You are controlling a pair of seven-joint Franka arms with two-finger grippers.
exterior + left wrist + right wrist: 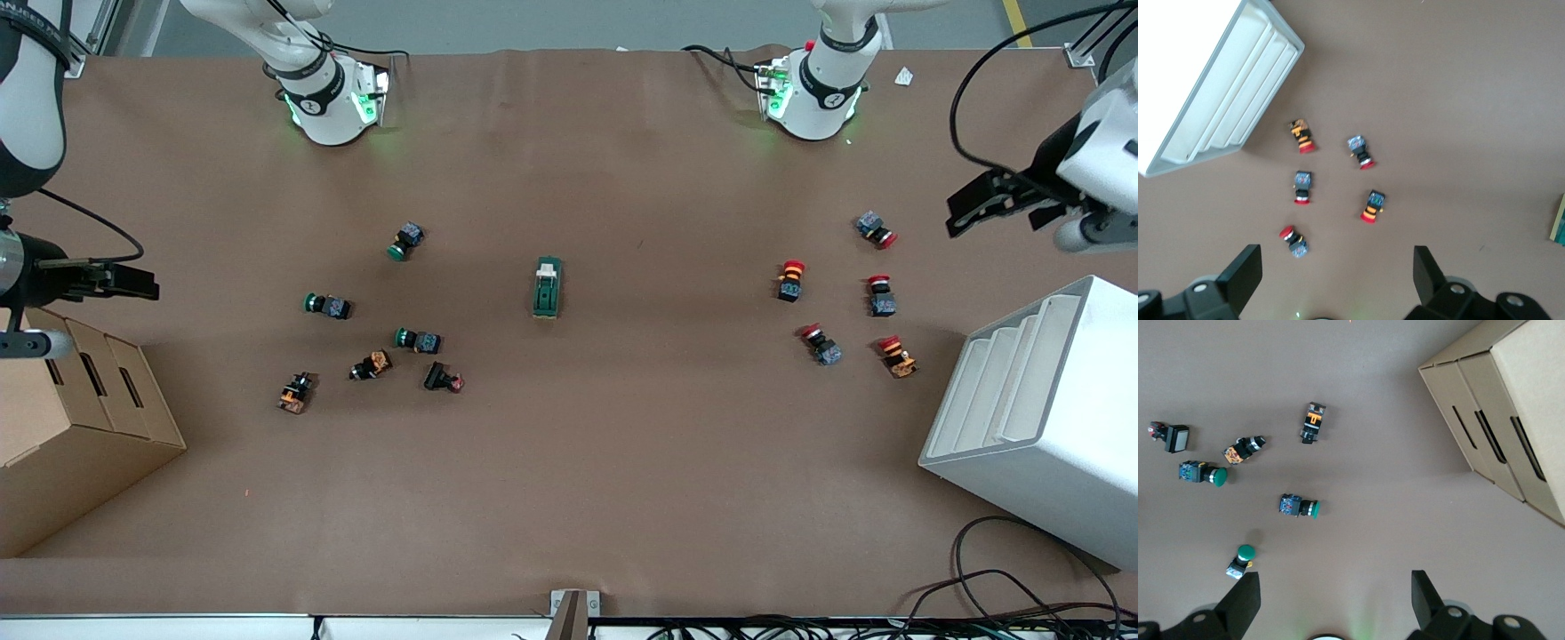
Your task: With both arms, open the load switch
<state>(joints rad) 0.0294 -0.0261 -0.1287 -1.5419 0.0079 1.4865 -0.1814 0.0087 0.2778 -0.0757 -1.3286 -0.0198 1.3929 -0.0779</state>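
Observation:
The load switch [547,289], a dark-green block with a white lever piece at its end toward the arm bases, lies alone at the middle of the table. Only its edge [1559,220] shows in the left wrist view. My left gripper [965,209] hangs open and empty over the left arm's end of the table, above the red-capped buttons [1300,187]. My right gripper [140,284] hangs open and empty over the right arm's end, beside the cardboard box. In each wrist view the fingers [1245,272] [1243,600] stand wide apart with only table between them.
Several red-capped push buttons [880,296] lie toward the left arm's end, beside a white ribbed rack [1040,409]. Several green and other push buttons [418,340] lie toward the right arm's end, near a cardboard box [80,427]. Cables trail at the table's near edge.

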